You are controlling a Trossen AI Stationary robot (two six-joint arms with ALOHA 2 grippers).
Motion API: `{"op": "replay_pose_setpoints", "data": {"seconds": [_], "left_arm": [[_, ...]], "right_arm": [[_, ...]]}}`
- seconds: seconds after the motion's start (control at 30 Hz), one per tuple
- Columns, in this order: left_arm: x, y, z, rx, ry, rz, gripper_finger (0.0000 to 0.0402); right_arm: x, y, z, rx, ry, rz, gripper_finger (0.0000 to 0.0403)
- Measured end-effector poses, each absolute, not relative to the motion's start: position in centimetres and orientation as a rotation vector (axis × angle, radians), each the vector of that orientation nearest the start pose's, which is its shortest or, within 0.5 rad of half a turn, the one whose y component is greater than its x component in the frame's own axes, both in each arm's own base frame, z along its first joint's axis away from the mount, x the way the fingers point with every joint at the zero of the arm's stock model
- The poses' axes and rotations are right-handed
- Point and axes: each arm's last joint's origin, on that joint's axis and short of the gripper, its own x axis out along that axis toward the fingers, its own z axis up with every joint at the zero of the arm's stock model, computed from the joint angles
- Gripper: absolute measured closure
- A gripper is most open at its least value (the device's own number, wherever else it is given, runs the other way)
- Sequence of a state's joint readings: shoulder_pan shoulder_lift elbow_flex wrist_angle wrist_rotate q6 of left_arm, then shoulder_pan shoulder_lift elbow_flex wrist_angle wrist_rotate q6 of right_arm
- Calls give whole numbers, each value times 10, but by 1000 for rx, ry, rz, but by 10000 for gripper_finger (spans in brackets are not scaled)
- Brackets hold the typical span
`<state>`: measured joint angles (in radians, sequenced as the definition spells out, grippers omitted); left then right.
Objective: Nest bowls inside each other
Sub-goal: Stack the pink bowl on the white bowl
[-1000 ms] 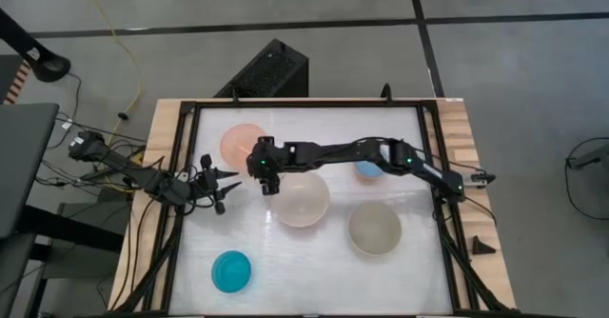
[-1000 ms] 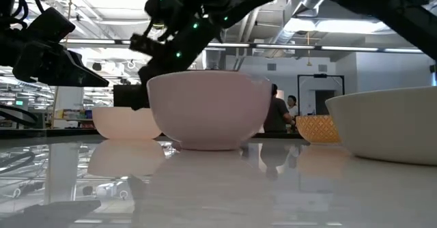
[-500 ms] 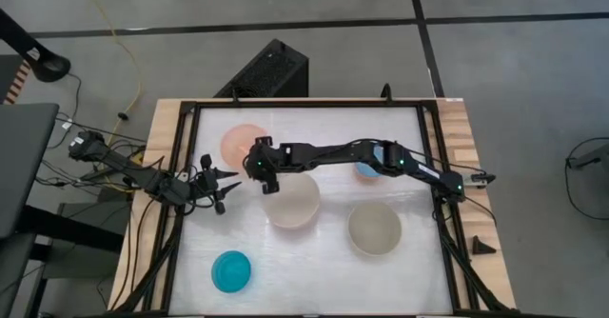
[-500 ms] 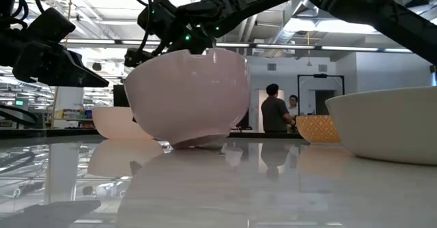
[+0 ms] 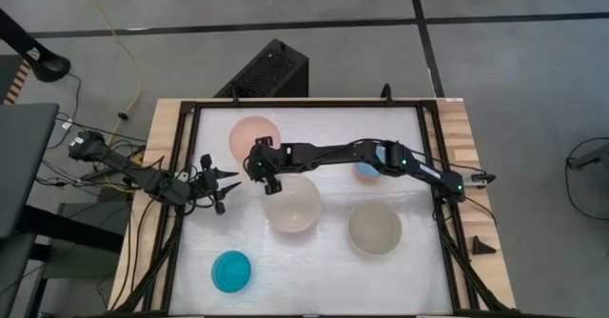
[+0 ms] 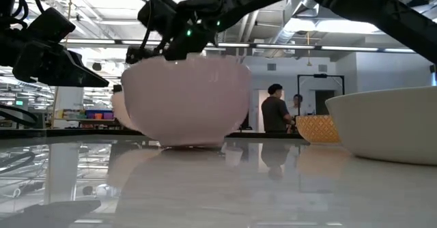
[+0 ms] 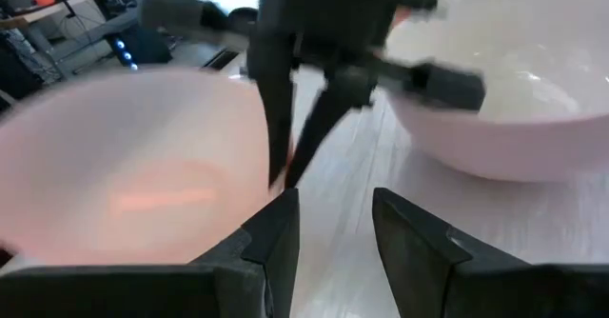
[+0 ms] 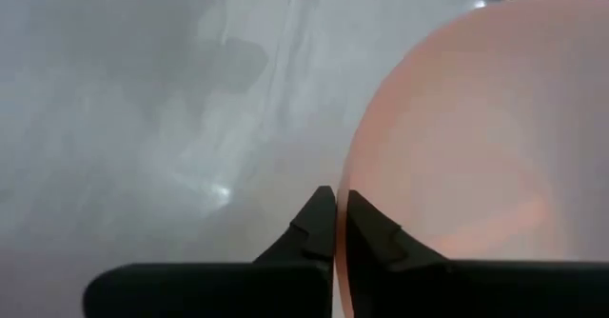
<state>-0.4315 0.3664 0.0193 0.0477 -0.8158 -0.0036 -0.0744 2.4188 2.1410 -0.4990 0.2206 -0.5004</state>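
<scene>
The salmon-orange bowl (image 5: 251, 132) stands at the far left of the table, and my right gripper (image 8: 340, 213) is shut on its rim. Just nearer sits the cream-white bowl (image 5: 291, 204), upright on its base. The grey-beige bowl (image 5: 374, 228) is to its right. The light blue bowl (image 5: 365, 172) lies partly under my right arm. The cyan bowl (image 5: 231, 271) is at the near left. My left gripper (image 7: 333, 232) waits open at the left edge, apart from all bowls. My right gripper pinches the salmon-orange bowl's rim (image 8: 344, 180) on the side facing the cream-white bowl, one finger (image 8: 314, 228) outside the wall and one inside. The fingers slant down from the table's right. Whether the bowl's base is off the table I cannot tell.
The black frame (image 5: 433, 147) borders the white table top on all sides. My right arm (image 5: 333, 152) stretches across the far half, over the light blue bowl. Bare table lies between the cyan and grey-beige bowls. People stand in the room behind, in the low view.
My right gripper has shut on the salmon-orange bowl's rim, rolling a little. The cream-white bowl was pushed toward the table's left and near edges, and now stands upright. The salmon-orange bowl has shifted toward the table's right and far edges.
</scene>
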Motion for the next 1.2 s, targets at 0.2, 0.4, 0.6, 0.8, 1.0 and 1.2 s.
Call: {"op": "replay_pose_setpoints", "data": {"seconds": [0.2, 0.4, 0.6, 0.8, 1.0, 1.2], "left_arm": [[107, -26, 145, 172, 244, 382, 276], [107, -26, 145, 173, 244, 382, 276], [107, -26, 145, 172, 244, 382, 276], [107, -26, 145, 172, 244, 382, 276], [107, -26, 145, 172, 244, 382, 276], [107, -26, 146, 171, 242, 382, 276]], "right_arm": [[518, -28, 245, -561, 847, -115, 372], [487, 0, 302, -478, 815, -109, 372], [449, 50, 333, -388, 884, -20, 372], [429, 105, 330, -374, 955, 73, 371], [435, 134, 306, -408, 988, 117, 371], [438, 133, 289, -401, 1054, 101, 372]]}}
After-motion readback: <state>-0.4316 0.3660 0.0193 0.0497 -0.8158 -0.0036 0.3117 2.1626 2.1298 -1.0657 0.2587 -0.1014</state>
